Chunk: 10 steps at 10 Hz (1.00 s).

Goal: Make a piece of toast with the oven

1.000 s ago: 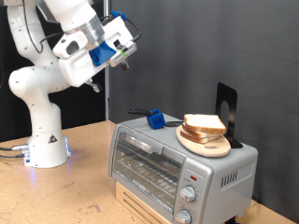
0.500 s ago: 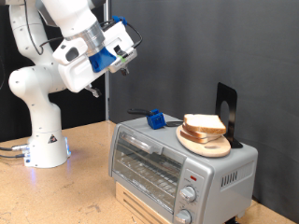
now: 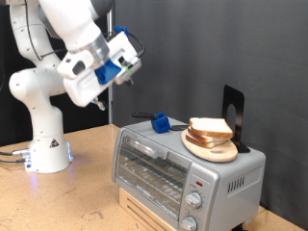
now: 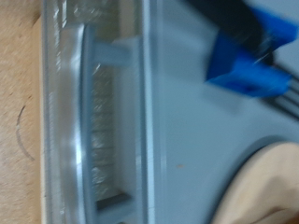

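The silver-grey oven (image 3: 183, 173) stands at the exterior view's lower right with its glass door shut. On its top, a round wooden plate (image 3: 214, 149) carries piled bread, with a pale, tan-crusted slice (image 3: 210, 126) uppermost. My gripper (image 3: 125, 60) hangs in the air above and to the left of the oven, well apart from it, with nothing seen in it. The wrist view looks down on the oven's door handle (image 4: 80, 112), a blue object (image 4: 245, 60) and the plate's edge (image 4: 271, 182). No fingers show there.
A small blue object (image 3: 160, 122) lies on the oven's top at the back left. A black stand (image 3: 233, 114) rises behind the plate. The robot's white base (image 3: 46, 149) sits on the wooden table (image 3: 67, 202) at the left. A black curtain closes the back.
The arm has swung lower and turned; the hand has dropped a little toward the oven. Oven, plate and bread have not moved.
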Available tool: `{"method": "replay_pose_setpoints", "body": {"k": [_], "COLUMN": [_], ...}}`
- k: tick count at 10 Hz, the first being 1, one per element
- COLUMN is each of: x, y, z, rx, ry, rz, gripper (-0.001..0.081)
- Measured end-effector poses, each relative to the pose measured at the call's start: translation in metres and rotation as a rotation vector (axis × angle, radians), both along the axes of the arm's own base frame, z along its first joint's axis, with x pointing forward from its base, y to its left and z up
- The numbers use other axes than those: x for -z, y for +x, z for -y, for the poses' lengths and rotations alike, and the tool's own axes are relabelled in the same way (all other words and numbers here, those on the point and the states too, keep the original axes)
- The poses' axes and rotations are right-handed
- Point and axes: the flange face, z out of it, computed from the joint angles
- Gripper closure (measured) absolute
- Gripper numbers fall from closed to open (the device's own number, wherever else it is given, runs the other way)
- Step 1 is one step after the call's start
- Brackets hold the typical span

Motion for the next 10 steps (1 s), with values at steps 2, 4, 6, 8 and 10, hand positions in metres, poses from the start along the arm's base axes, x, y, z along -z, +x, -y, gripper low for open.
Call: {"method": "replay_pose_setpoints", "body": {"k": [2,4,6,8,10], "x": [0.027,0.046,0.058,0.067,0.079], "y": [0.009,0.018,0.022,0.024,0.025], "z": [-0.006,-0.010,-0.013,-0.015,-0.015], "rx": [0.028,0.043,0.049,0.045,0.042], "ry": [-0.045,-0.070,-0.073,-0.080,-0.086], "rz": [0.012,0.008,-0.009,-0.028,-0.055], "gripper": [0.0124,0.0124,0.0124,0.0124,0.0124]}}
